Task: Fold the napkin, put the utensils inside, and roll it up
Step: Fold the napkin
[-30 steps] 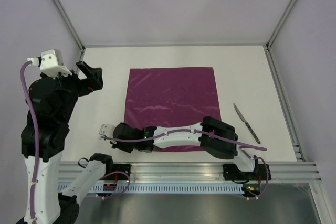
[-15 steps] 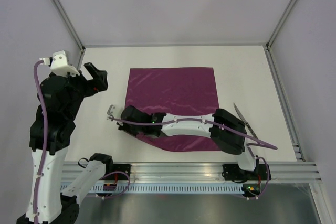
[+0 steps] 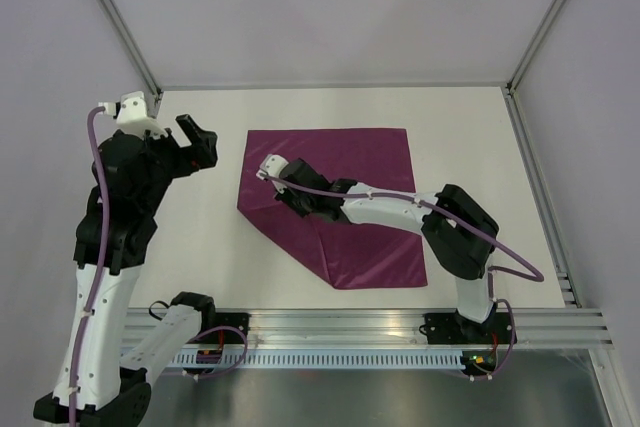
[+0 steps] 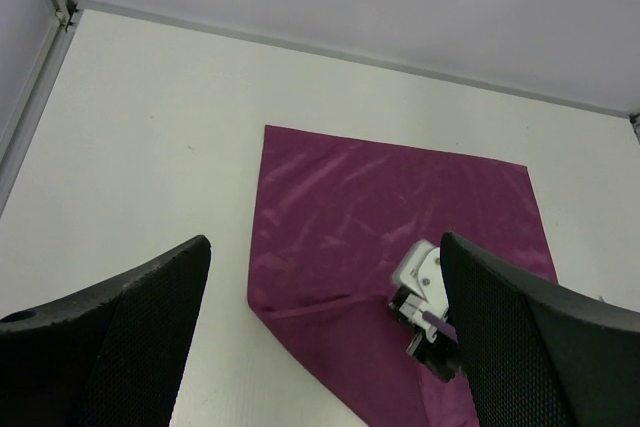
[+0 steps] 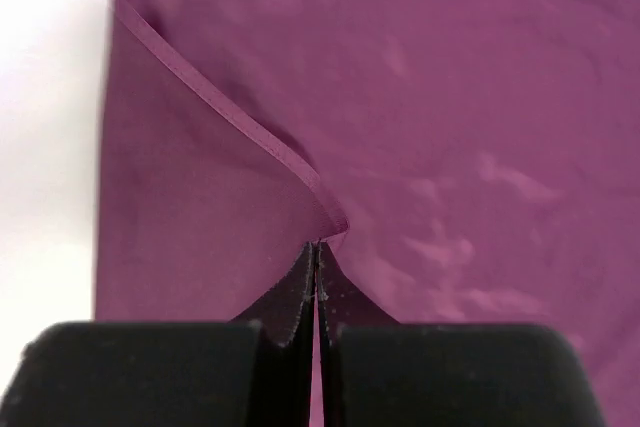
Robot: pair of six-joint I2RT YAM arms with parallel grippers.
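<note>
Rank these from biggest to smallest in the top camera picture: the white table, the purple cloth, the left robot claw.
1. The table.
2. The napkin.
3. The left gripper, smallest even though it seems to sit high, nearer the camera, which enlarges it.

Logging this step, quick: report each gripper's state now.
Left gripper: open, holding nothing.
Right gripper: shut on a folded-over corner of the napkin.

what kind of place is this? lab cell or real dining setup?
Probably a lab test cell. A white table is boxed in by aluminium frame posts and blank walls, the arms sit on a metal rail at its near edge, and a purple napkin is the one dining touch in view.
</note>
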